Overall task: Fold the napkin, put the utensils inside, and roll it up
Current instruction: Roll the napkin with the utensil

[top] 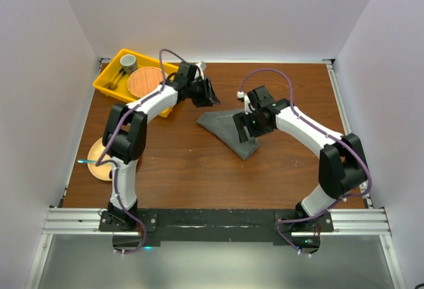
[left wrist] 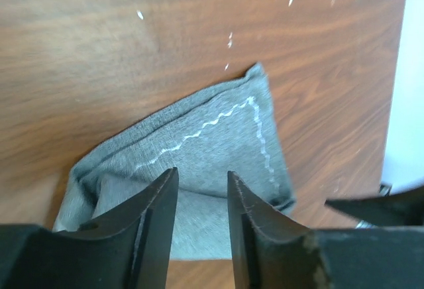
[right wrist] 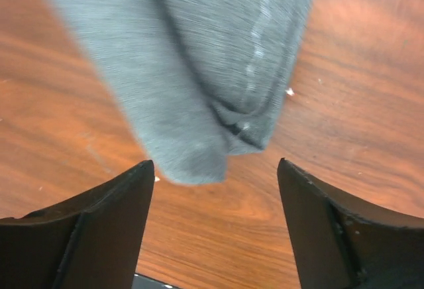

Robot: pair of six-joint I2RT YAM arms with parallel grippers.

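Top view with both wrist views. The napkin (top: 222, 124) lies folded into a rough triangle on the table (top: 199, 170), near its middle and between the two arms; the left wrist view shows its pale stitched line and a slightly puffed, uneven folded edge. The left gripper (left wrist: 202, 173) hangs just beyond the cloth's far-left corner, jaws narrowly parted with nothing between them. The right gripper (right wrist: 213, 163) hovers over the near-right end of the napkin, jaws spread wide and empty. The utensils (top: 118, 77) appear to lie in the yellow tray (top: 152, 60) at the far-left corner, well apart from the cloth. Likely hazards: the layers sit loose and unweighted, so a finger coming down at an angle could drag the top layer and open the fold; a pinch at the puffed edge may catch one layer only; and a skewed fold, if left uncorrected, would probably give a slack, lopsided roll around the utensils.
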